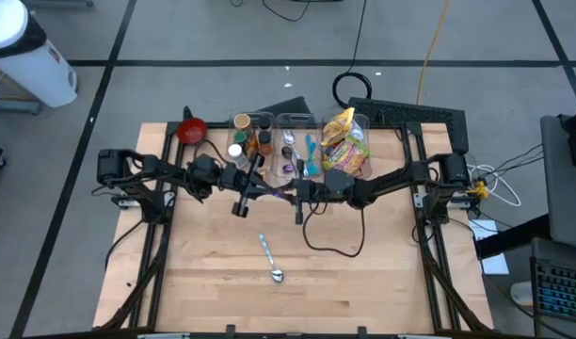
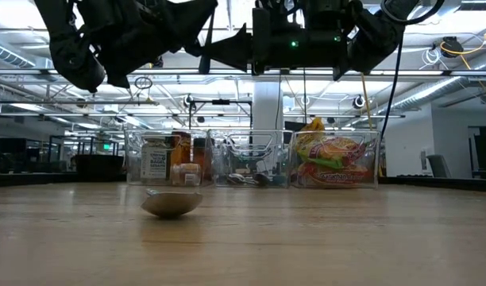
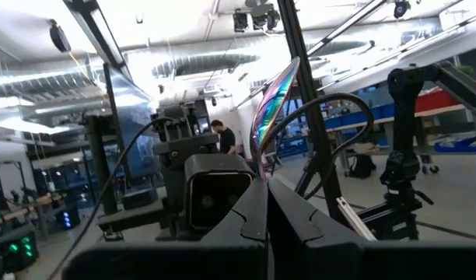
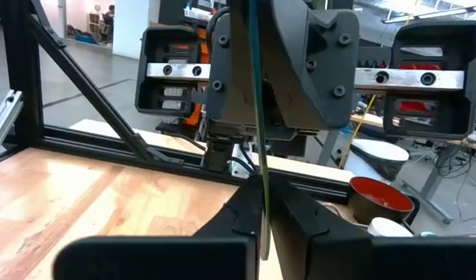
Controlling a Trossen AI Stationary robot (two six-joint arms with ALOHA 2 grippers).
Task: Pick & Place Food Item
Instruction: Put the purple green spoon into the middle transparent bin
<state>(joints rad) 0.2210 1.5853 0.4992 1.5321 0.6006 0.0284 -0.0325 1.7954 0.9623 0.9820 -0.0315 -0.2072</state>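
High over the middle of the table my two grippers meet tip to tip. My left gripper (image 1: 275, 188) (image 3: 265, 193) and my right gripper (image 1: 298, 191) (image 4: 263, 190) are both shut on one thin iridescent utensil (image 3: 273, 97) (image 4: 254, 78), of which a purple bit (image 1: 286, 191) shows between them. Food packets (image 1: 344, 141) lie in the right clear bin at the table's far edge; no gripper touches them. My left gripper pinches the utensil's narrow part (image 3: 264, 167) between its two fingers, coming level from the table's left. The wider, curved iridescent part rises beyond the fingertips, clear of the table. My right gripper pinches the utensil's thin edge (image 4: 260, 173) between its two fingers, coming level from the table's right. The utensil runs across the fingers and past them on both sides. It stands clear of the table.
A metal spoon (image 1: 270, 260) (image 2: 171, 204) lies on the wood near the table's middle front. Clear bins at the far edge hold jars (image 1: 248, 137), utensils (image 1: 299, 151) and packets. A red bowl (image 1: 191, 130) (image 4: 380, 200) sits at the far left.
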